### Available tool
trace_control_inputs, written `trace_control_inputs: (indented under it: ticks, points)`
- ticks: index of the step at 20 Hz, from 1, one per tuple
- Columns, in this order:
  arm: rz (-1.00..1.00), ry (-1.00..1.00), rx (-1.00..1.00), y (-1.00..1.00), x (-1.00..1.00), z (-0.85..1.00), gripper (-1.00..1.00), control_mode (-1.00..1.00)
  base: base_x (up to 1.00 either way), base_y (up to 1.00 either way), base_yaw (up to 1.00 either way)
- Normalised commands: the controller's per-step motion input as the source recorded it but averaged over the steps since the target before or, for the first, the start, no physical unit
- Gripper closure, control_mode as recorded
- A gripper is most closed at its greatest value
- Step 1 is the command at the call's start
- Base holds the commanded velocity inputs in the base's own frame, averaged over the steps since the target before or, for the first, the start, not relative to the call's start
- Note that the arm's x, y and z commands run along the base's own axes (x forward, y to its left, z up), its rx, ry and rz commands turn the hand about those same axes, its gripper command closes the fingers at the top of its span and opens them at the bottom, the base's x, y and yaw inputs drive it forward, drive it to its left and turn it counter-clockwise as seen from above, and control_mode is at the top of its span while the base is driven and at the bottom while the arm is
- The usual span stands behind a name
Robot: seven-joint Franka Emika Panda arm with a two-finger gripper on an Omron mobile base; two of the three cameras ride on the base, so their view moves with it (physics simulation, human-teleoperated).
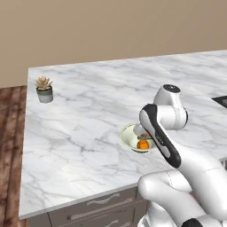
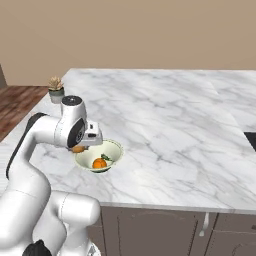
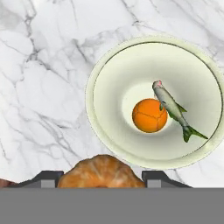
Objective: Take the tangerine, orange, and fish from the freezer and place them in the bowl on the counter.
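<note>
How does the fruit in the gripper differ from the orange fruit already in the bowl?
The held fruit sits between the gripper's fingers, above the counter just outside the bowl's rim; the fruit in the bowl lies at the bottom beside the fish. The held fruit looks duller and bumpy; the fruit in the bowl is brighter and smoother. Both are round and orange.

My arm [image 2: 45, 131] rises from the base, bends at the elbow and reaches forward with the wrist turned so the hand points straight down. The gripper [image 3: 101, 180] has its two dark fingers [image 3: 46, 178] closed on either side of a rough orange fruit [image 3: 101, 171], which I take to be gripped, though the fingertips themselves are barely visible.
</note>
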Motion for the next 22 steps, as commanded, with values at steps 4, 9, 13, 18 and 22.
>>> trace_control_inputs:
  ticks: [4,9,13,18,22]
  points:
    - [0.0,0.0,0.0,0.0,0.71,-0.65,1.0,-1.0,0.0,0.0,0.0]
    - [0.0,0.02,0.0,0.02,0.59,-0.56,1.0,-1.0,0.0,0.0,0.0]
    - [0.0,0.02,0.0,0.07,0.46,-0.4,1.0,-1.0,0.0,0.0,0.0]
    - [0.0,0.0,0.0,0.05,0.38,-0.36,1.0,-1.0,0.0,0.0,0.0]
    - [0.0,0.0,0.0,0.0,0.35,-0.37,1.0,-1.0,0.0,0.0,0.0]
